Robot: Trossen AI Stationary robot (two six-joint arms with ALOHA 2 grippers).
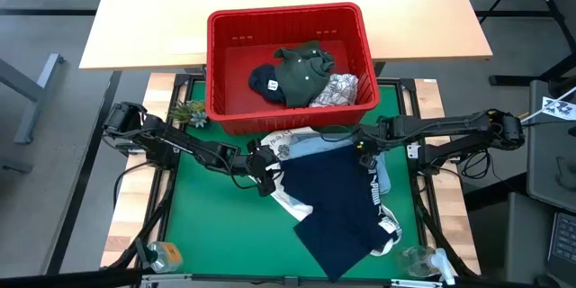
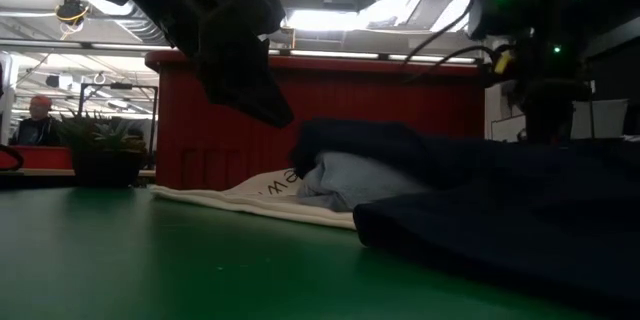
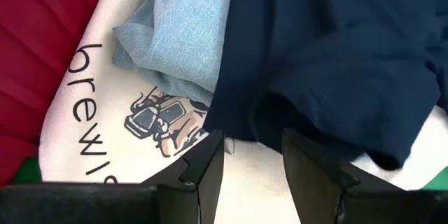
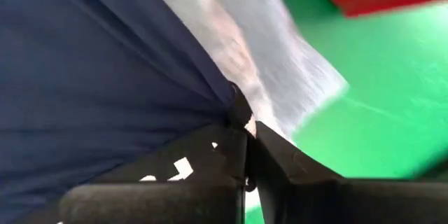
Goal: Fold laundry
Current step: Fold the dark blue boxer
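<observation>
Navy garment (image 4: 91,63) is pinched at its edge by the right gripper (image 4: 246,129), whose 2 fingers are pressed together on a fold of the cloth, just in front of the red basket (image 1: 236,117). The left gripper (image 3: 252,155) has its fingers spread apart, hovering over the white tote (image 3: 84,133) right at the navy garment's other edge, holding nothing. Beside those fingers the tote shows dark lettering reading "brewi" and a small cartoon print. A light blue denim piece (image 3: 178,35) lies bunched on the tote, partly under the navy garment. The navy garment spreads across the green mat (image 1: 207,225). Inside the basket lie an olive garment (image 1: 301,67), another navy piece (image 1: 264,83) and a white printed one (image 1: 335,90).
</observation>
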